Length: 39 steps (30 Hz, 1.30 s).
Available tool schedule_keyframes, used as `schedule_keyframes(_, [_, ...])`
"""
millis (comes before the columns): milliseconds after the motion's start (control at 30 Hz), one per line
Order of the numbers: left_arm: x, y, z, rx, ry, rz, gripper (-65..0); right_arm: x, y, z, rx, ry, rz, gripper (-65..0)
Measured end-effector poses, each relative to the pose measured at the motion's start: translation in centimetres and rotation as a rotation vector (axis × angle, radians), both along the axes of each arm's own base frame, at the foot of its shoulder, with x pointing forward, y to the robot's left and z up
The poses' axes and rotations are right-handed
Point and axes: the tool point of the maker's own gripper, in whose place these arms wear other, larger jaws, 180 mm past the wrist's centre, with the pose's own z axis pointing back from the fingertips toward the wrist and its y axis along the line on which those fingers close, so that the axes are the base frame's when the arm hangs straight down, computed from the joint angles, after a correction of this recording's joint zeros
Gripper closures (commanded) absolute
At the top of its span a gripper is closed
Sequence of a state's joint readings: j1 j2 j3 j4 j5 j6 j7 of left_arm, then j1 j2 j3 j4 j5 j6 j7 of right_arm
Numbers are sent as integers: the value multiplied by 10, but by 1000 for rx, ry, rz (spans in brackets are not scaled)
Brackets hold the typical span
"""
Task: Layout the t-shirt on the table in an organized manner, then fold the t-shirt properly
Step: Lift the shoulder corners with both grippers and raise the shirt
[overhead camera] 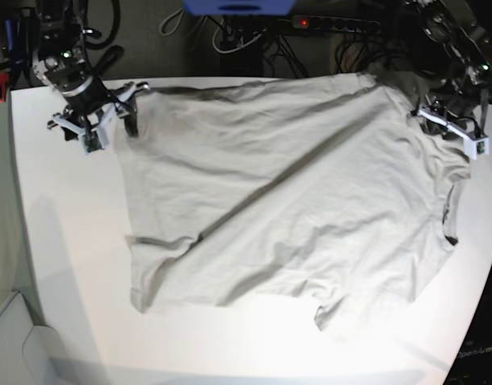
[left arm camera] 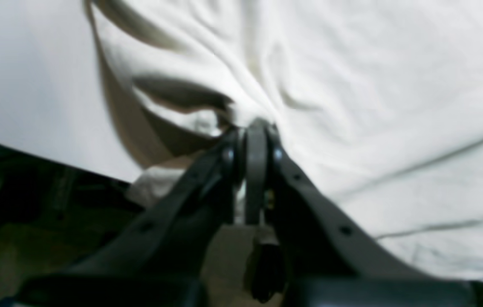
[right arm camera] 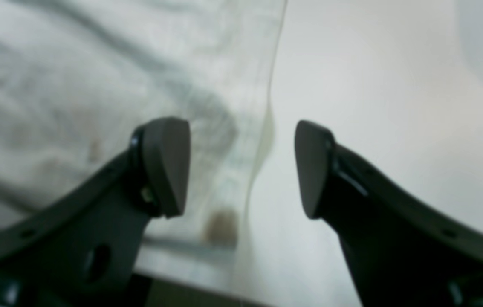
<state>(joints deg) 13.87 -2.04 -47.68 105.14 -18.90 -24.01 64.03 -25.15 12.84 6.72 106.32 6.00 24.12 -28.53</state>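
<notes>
The light grey-beige t-shirt [overhead camera: 286, 200] lies spread and creased across the white table [overhead camera: 61, 241], its neck toward the right edge. In the left wrist view my left gripper [left arm camera: 255, 128] is shut on a bunched fold of the t-shirt [left arm camera: 373, 106] close to the table's edge [left arm camera: 24, 76]. My right gripper [right arm camera: 241, 166] stands open just above the shirt's straight edge [right arm camera: 75, 85], one finger [right arm camera: 166, 166] over cloth and the other [right arm camera: 313, 166] over bare table [right arm camera: 373, 85]. In the base view the right gripper [overhead camera: 132, 108] sits at the shirt's far left corner.
Cables and a power strip [overhead camera: 326, 24] run behind the table's far edge, beside a blue object [overhead camera: 237, 6]. A pale box [overhead camera: 9, 337] stands off the table's lower left corner. Dark floor shows beyond the table edge [left arm camera: 32, 213].
</notes>
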Motion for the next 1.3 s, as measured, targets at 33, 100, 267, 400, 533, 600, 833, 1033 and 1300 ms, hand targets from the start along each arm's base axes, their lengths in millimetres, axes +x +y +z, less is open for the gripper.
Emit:
schedule_keyframes(33, [-1, 0, 1, 3, 1, -1, -2, -3, 5, -1, 6, 8, 34, -384])
schedule_keyframes(100, [-1, 0, 1, 3, 0, 0, -2, -4, 10, 1, 15, 6, 62, -385])
schedule_keyframes(267, [-1, 1, 1, 3, 1, 1, -2, -7, 10, 0, 15, 10, 63, -415])
schedule_keyframes(400, [-1, 1, 1, 3, 1, 0, -2, -21, 10, -8, 11, 47, 66, -460])
schedule_keyframes(533, [-1, 1, 1, 4, 1, 0, -2, -28, 9, -10, 10, 61, 70, -460])
schedule_keyframes(600, [-1, 1, 1, 4, 1, 0, -2, -32, 9, -12, 8, 71, 70, -460])
schedule_keyframes(833, [2, 1, 2, 4, -7, 0, -2, -36, 3, -18, 7, 87, 51, -460])
schedule_keyframes(1033, [2, 1, 2, 5, -7, 1, -2, -45, -4, -38, 9, 150, 31, -458])
schedule_keyframes(1300, [2, 1, 2, 4, -7, 0, -2, -44, -2, -41, 13, 155, 33, -368])
